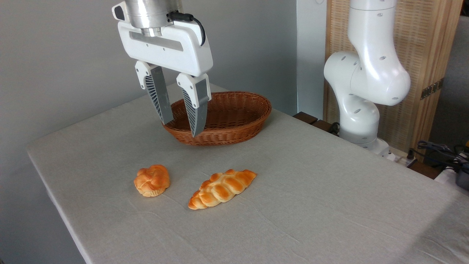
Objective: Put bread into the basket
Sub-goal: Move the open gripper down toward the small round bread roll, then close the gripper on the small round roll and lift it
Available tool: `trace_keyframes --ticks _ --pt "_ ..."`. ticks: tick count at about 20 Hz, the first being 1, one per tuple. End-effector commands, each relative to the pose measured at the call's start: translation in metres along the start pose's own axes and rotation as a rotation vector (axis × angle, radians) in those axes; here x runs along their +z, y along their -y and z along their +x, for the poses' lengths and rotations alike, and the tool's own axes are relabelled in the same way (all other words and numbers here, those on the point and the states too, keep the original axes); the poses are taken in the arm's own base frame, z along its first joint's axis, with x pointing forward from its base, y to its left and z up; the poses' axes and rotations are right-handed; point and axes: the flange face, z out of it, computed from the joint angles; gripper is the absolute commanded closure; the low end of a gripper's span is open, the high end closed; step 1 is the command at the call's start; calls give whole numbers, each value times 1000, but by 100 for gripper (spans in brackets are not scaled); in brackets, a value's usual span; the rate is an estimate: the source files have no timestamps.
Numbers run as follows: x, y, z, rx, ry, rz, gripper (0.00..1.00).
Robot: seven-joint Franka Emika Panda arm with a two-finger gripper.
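- The table (329, 205) is bare on its right half and along the near edge; its left edge runs close to the bread.
- The basket (234, 121) sits at the far side.
- The gripper (182, 129) hangs in the air, fingers parted and holding nothing, in front of the basket's left end.
- The bread (152, 180) lies on the cloth below the gripper, nearer the camera and apart from it, beside the braided loaf (222, 188).

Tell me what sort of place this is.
Probably a robot lab or test room: a robot arm mounted beside a cloth-covered table, cables at the edge, and toy-like bread laid out near a basket.
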Motion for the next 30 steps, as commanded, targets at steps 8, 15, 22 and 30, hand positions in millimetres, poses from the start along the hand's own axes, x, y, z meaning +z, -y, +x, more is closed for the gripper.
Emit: trace_keyframes --ticks 8,15,22,30 --pt "86 -66 75 175 -54 19 0" --pt "169 -107 85 303 -13 101 0" --pt "218 -120 91 347 -91 133 47" --pt "216 -120 92 346 -100 135 84"
